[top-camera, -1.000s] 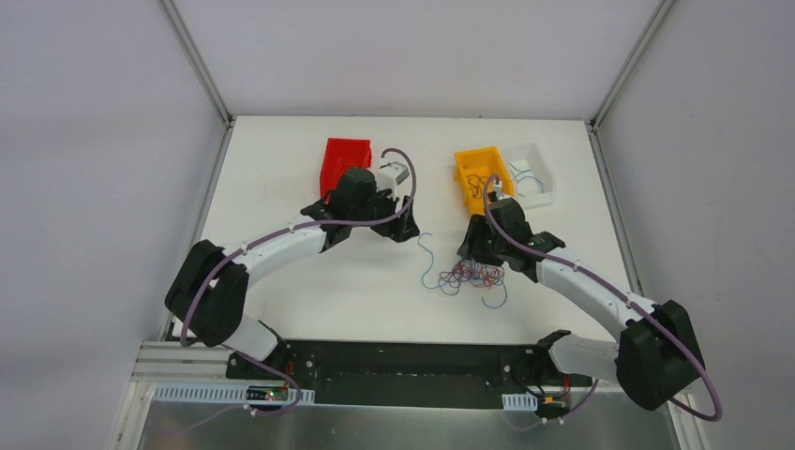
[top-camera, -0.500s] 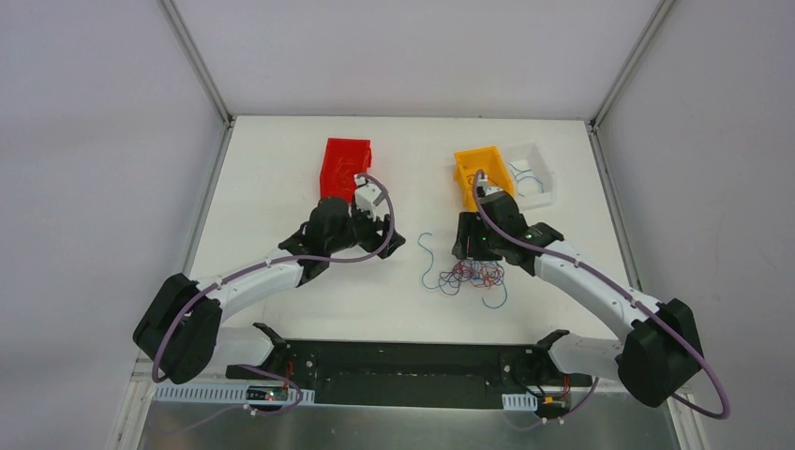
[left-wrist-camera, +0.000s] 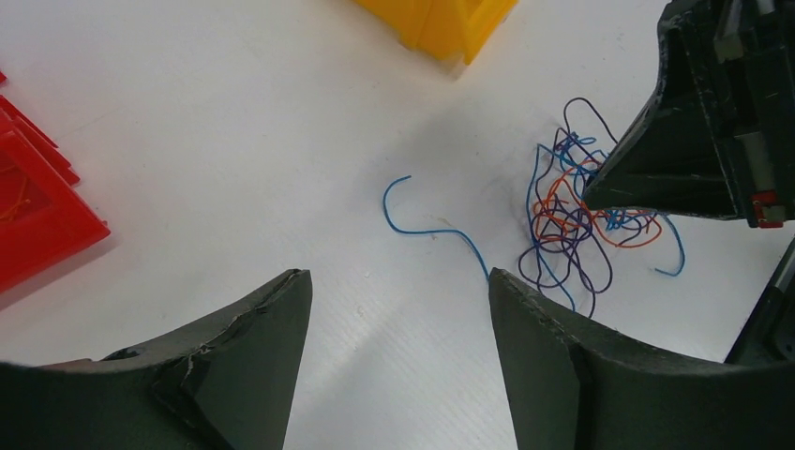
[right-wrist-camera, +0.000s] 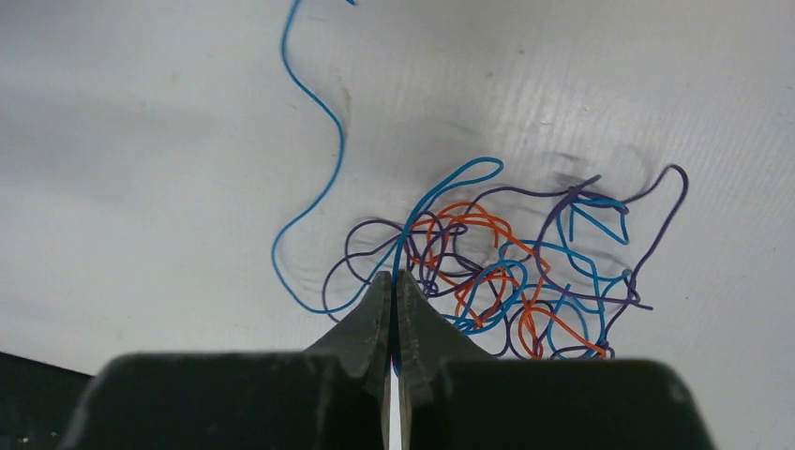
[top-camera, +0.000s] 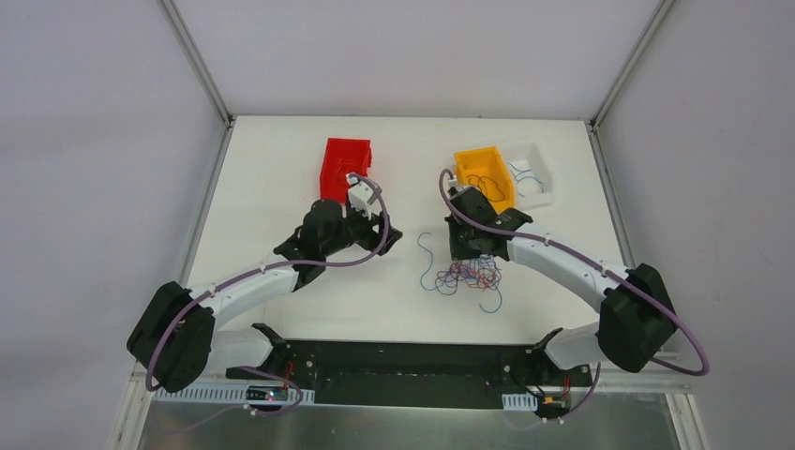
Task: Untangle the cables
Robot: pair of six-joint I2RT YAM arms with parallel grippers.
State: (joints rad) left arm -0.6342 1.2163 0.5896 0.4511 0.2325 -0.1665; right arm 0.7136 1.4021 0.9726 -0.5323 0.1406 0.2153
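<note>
The cables are a small knot (top-camera: 469, 275) of thin blue, orange and purple wires on the white table, also seen as the knot (left-wrist-camera: 572, 225) and the knot (right-wrist-camera: 506, 272). A blue strand (right-wrist-camera: 319, 178) trails out to its left. My right gripper (right-wrist-camera: 395, 277) is at the knot's far edge, shut on a blue wire that runs up between its tips. From above, the right gripper (top-camera: 466, 251) stands over the knot's top. My left gripper (left-wrist-camera: 398, 281) hangs open over bare table to the left of the strand, with nothing between its fingers.
A red bin (top-camera: 342, 167) stands behind the left gripper. A yellow bin (top-camera: 485, 176) and a white tray (top-camera: 532, 178) holding a blue wire stand behind the knot. The right arm's black gripper body (left-wrist-camera: 694, 122) fills the left wrist view's right side.
The right gripper has moved left onto the knot and shut on a blue wire. The left arm has moved slightly to the left, still open.
</note>
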